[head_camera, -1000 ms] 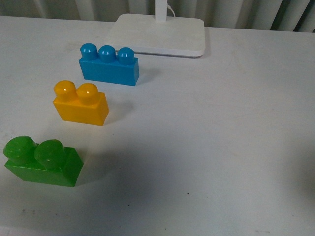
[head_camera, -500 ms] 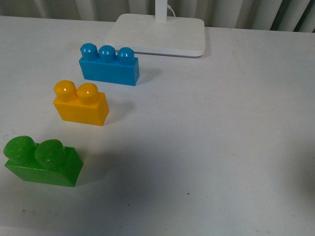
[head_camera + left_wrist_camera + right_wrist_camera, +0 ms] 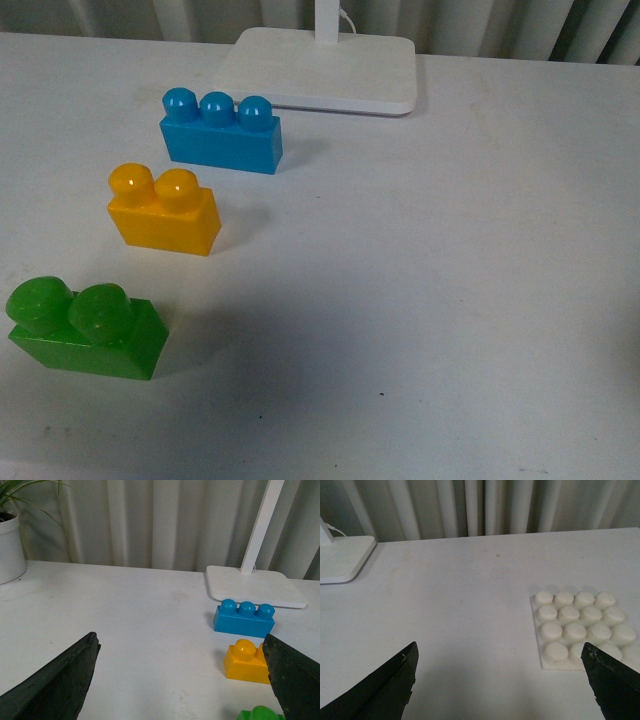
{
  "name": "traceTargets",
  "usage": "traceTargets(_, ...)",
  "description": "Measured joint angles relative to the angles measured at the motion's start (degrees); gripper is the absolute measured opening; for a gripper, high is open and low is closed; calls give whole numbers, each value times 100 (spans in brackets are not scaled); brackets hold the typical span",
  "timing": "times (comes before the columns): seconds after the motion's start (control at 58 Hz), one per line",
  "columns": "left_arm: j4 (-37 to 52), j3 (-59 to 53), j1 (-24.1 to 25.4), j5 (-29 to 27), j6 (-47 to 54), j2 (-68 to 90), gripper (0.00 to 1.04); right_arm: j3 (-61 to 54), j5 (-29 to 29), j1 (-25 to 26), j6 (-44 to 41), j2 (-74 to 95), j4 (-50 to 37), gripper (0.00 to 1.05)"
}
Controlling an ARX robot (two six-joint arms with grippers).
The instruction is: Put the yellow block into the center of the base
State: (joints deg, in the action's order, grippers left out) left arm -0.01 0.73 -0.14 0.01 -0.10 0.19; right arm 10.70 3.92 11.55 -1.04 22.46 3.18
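The yellow block (image 3: 165, 212) stands upright on the white table at the left, between a blue brick and a green brick; it also shows in the left wrist view as the yellow block (image 3: 245, 661). My left gripper (image 3: 182, 652) is open, with bare table between its fingers and the yellow block just inside one finger. The base (image 3: 580, 627), a white studded plate, lies flat on the table in the right wrist view, partly behind one finger. My right gripper (image 3: 500, 662) is open over bare table beside it. Neither gripper nor the base shows in the front view.
A blue three-stud brick (image 3: 222, 133) stands behind the yellow block and a green two-stud brick (image 3: 88, 328) in front of it. A smooth white lamp stand plate (image 3: 325, 68) sits at the table's far edge. A white plant pot (image 3: 11, 547) stands at the table's far corner in the left wrist view.
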Motion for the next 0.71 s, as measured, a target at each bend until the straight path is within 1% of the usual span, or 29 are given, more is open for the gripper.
traceTargets(0.017,0,0,0,-2,0,0,98,57,83,90,-13,122,-39,96)
traceTargets(0.052,0,0,0,-2,0,0,98,332,393,483,-160,715,-201,96)
traceTargets(0.086,0,0,0,-2,0,0,98,579,549,800,-310,1292,-372,96)
traceTargets(0.19,0,0,0,-4,0,0,98,1117,693,1342,-761,2647,-710,96)
traceTargets(0.276,0,0,0,0,0,0,98,1694,743,1720,-1248,4063,-756,96)
traceTargets(0.448,0,0,0,-2,0,0,98,2592,793,1974,-1851,5751,-457,96)
traceTargets(0.707,0,0,0,-2,0,0,98,3248,780,2061,-2212,6583,-149,96)
